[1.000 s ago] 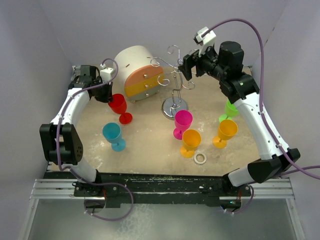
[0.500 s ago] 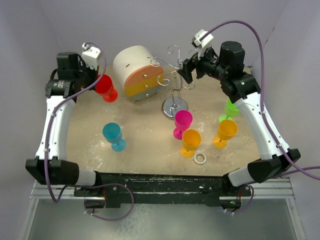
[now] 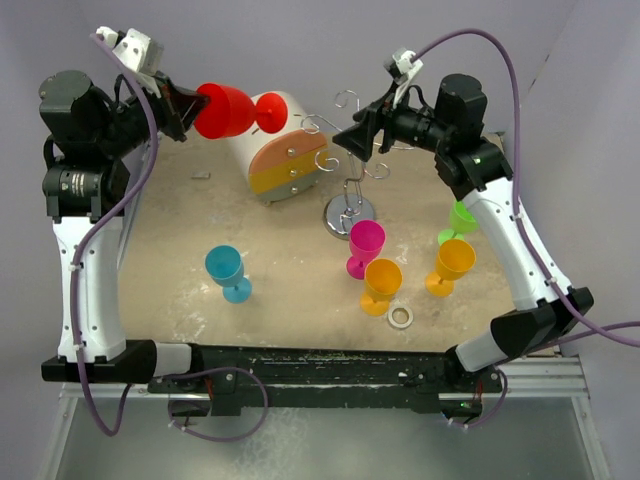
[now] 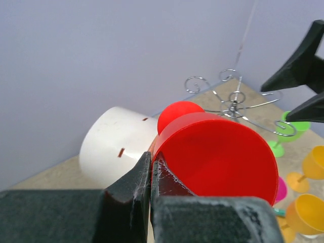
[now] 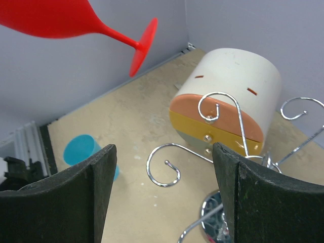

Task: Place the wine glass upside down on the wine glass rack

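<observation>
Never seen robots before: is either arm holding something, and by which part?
The left pincer holds the red wine glass aloft, pinching the rim of its bowl. The right pincer is open, holding nothing.

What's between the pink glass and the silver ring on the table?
An orange glass stands between the pink glass and ring, in the top view.
</observation>
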Action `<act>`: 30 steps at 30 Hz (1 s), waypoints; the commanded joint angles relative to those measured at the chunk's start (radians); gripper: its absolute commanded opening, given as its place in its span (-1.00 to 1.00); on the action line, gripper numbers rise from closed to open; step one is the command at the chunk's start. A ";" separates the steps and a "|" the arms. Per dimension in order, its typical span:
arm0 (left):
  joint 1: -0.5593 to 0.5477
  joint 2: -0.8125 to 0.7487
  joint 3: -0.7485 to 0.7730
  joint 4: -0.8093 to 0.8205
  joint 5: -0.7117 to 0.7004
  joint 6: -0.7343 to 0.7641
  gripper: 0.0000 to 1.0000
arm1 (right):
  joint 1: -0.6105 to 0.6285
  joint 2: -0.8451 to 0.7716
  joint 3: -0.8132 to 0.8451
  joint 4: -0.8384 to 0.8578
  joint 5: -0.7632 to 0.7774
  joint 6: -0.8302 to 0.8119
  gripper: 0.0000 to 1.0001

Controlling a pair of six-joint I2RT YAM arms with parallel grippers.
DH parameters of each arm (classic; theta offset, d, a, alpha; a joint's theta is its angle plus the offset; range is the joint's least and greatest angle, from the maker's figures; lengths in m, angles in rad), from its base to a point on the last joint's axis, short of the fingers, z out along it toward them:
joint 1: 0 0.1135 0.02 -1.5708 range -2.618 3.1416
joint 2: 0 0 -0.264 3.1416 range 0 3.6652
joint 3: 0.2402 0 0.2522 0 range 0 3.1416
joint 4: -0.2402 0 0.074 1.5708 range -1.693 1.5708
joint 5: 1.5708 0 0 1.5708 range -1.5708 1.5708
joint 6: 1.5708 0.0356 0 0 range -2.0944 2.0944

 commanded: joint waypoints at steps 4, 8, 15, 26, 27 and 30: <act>-0.005 0.040 -0.002 0.213 0.179 -0.199 -1.00 | 0.001 0.041 -0.005 0.229 -0.102 0.278 0.54; -0.021 0.057 -0.011 0.237 0.180 -0.208 -1.00 | 0.006 0.078 -0.003 0.282 -0.126 0.389 0.47; -0.067 0.073 -0.016 0.236 0.146 -0.173 -1.00 | 0.037 0.139 0.058 0.279 -0.089 0.442 0.39; -0.105 0.069 -0.030 0.219 0.111 -0.116 -1.00 | 0.067 0.168 0.101 0.249 -0.046 0.446 0.03; -0.107 0.069 -0.032 0.217 0.109 -0.112 -1.00 | 0.069 0.171 0.105 0.244 -0.037 0.444 -0.05; -0.112 0.068 -0.038 0.219 0.110 -0.105 -1.00 | 0.070 0.180 0.115 0.226 -0.010 0.445 -0.28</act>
